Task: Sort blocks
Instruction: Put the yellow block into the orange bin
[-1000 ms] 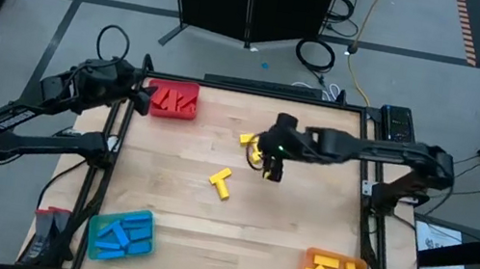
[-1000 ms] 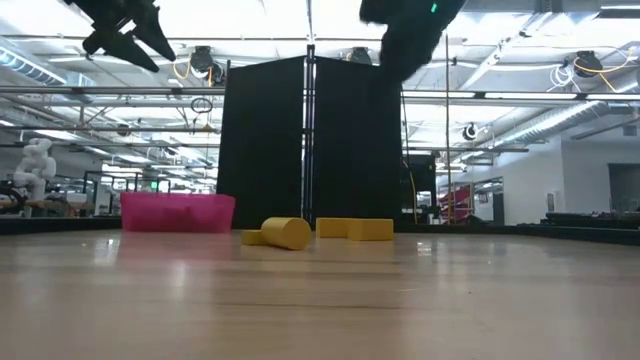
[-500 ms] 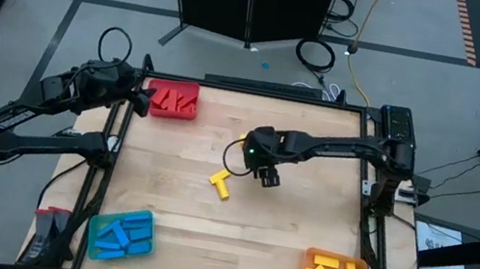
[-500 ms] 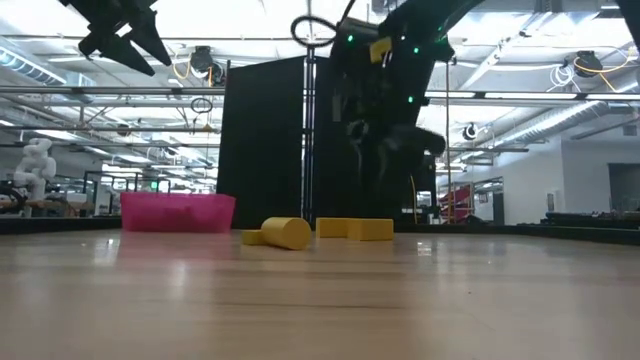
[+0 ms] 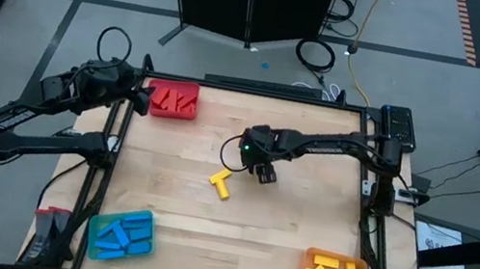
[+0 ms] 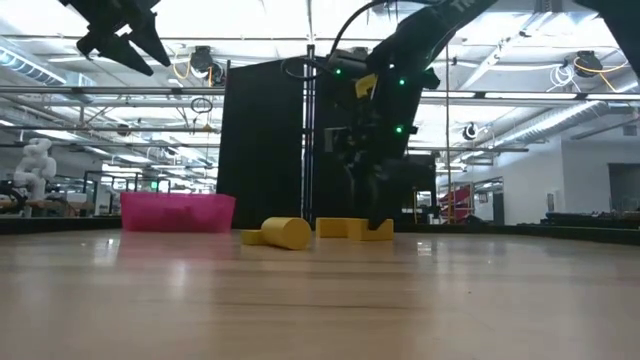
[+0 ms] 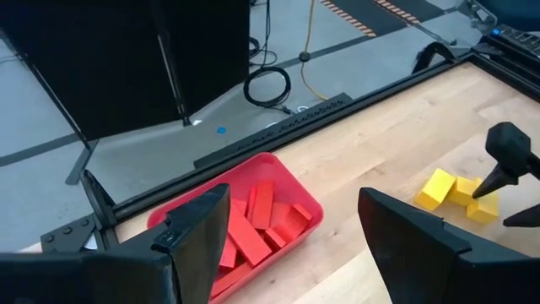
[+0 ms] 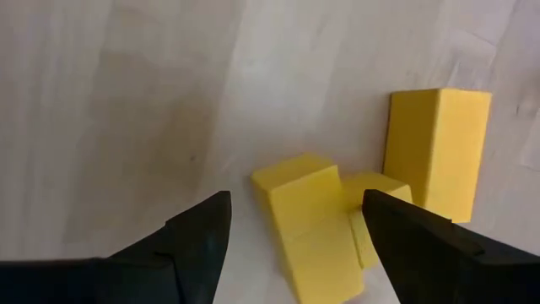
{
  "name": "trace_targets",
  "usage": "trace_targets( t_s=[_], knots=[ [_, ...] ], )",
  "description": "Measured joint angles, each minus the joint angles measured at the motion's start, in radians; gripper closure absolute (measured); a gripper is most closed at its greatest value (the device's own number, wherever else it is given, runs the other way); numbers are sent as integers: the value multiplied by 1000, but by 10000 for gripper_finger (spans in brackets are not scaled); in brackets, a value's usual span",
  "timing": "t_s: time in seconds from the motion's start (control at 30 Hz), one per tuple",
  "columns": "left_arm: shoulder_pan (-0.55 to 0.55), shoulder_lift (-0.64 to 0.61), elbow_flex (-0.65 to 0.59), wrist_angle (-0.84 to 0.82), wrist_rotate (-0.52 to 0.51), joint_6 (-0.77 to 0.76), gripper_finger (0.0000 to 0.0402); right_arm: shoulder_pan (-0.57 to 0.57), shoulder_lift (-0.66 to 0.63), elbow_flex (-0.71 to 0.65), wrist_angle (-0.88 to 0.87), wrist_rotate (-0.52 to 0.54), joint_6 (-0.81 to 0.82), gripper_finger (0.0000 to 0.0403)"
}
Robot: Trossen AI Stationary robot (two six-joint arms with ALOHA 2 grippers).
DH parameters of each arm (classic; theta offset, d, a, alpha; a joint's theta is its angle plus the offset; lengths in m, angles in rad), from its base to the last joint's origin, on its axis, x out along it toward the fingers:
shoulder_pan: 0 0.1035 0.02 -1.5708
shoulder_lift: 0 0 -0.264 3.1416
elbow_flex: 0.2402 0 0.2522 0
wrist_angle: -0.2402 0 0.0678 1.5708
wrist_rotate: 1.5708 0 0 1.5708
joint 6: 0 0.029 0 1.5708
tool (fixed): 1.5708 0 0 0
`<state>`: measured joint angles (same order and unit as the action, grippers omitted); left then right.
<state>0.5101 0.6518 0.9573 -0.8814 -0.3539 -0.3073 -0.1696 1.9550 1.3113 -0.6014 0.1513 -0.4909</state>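
Currently we hold the right gripper [image 8: 291,232] low with jaws wide, straddling a yellow block [image 8: 308,224] for pickup. Our left gripper [image 7: 291,224] waits above the red tray [image 7: 291,181], jaws wide and empty.

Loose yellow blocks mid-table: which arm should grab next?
Right. Its gripper hangs open directly over the cluster of yellow rectangular blocks; the left gripper waits by the red tray at the table's far-left corner.

One camera looks straight down on the whole pale wooden table [image 5: 283,230], another sits level with its surface facing a black folding screen [image 6: 270,140], and the wrist cameras look past their own fingers, the right one close onto yellow rectangular blocks [image 8: 316,219] that the other views share.
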Motion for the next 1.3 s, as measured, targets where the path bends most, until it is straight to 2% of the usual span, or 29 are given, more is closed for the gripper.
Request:
trace_targets(
  t_s=[0.23, 0.37, 0.53, 0.8, 1.3],
  knots=[
    [0, 0, 0, 0, -4, 0, 134, -32, 10, 1, 10, 12, 11, 139],
    [0, 0, 0, 0, -3, 0, 134, -22, 11, 1, 23, 6, 26, 152],
    [0, 0, 0, 0, -3, 0, 134, 4, 14, 0, 28, 97, -9, 163],
    [0, 0, 0, -1, -3, 0, 134, 14, 14, 16, 20, 23, 35, 159],
    [0, 0, 0, -2, 2, -1, 134, -8, 41, 16, 10, 3, 60, 170]
  ],
)
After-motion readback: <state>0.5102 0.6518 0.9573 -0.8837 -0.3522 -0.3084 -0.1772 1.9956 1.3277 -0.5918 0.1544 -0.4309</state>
